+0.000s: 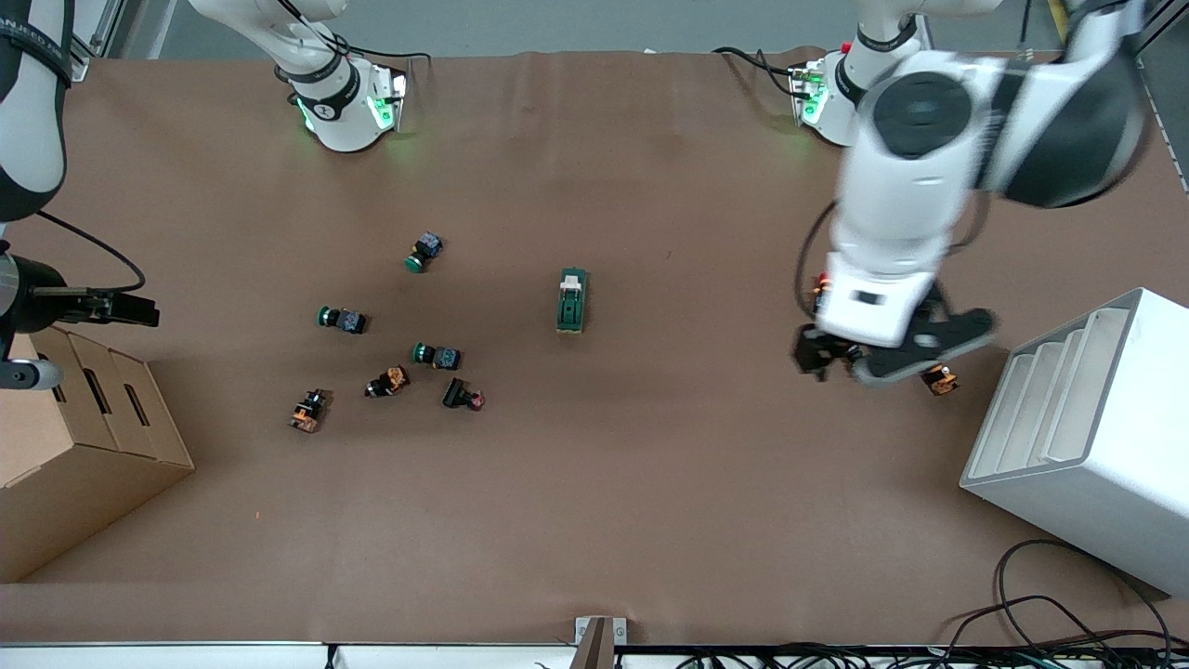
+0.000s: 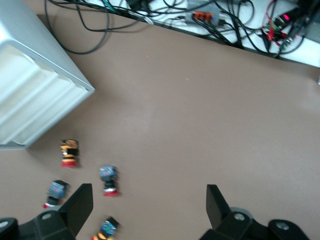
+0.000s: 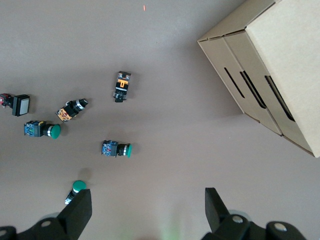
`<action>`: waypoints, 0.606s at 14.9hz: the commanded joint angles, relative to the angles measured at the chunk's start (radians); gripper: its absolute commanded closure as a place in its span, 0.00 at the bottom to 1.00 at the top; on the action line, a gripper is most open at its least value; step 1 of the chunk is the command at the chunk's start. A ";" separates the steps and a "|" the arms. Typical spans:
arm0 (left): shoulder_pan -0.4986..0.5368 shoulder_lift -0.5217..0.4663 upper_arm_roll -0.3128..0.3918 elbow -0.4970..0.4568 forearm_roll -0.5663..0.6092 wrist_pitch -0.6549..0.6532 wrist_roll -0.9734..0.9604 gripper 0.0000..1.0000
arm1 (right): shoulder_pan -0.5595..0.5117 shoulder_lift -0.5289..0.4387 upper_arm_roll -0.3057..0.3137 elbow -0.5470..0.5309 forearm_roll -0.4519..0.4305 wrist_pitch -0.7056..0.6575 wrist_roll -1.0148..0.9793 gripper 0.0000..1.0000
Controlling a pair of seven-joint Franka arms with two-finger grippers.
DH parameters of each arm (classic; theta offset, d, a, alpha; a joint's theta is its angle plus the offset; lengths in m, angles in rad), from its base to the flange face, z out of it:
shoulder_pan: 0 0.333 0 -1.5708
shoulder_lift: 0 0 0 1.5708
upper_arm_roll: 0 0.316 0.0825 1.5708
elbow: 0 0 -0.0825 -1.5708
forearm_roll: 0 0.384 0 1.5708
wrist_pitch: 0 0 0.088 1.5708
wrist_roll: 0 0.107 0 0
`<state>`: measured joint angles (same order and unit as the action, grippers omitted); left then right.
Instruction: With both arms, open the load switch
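The load switch (image 1: 573,299), a dark-green block with a white lever at the end toward the robots' bases, lies flat near the middle of the table. It shows in neither wrist view. My left gripper (image 1: 859,360) hangs open over a few red-capped push buttons (image 2: 108,179) beside the white rack, toward the left arm's end of the table. Its fingers (image 2: 80,205) stand wide apart and hold nothing. My right gripper (image 1: 139,309) is up over the cardboard box at the right arm's end. It too is open (image 3: 147,210) and holds nothing.
Several green, orange and red push buttons (image 1: 437,355) lie scattered between the load switch and the cardboard box (image 1: 84,437). The white slotted rack (image 1: 1087,437) stands at the left arm's end. Cables (image 1: 1050,623) run along the table edge nearest the front camera.
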<state>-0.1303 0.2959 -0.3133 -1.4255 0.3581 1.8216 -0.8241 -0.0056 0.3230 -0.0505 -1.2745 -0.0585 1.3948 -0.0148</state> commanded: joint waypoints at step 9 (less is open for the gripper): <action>0.192 -0.172 0.055 -0.039 -0.249 -0.154 0.568 0.00 | -0.030 -0.094 0.024 -0.009 0.059 -0.106 -0.007 0.00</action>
<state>0.0571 0.1853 -0.2922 -1.4270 0.1712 1.7110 -0.3478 -0.0234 0.2801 -0.0388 -1.2439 -0.0090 1.2937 -0.0150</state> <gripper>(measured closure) 0.000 0.000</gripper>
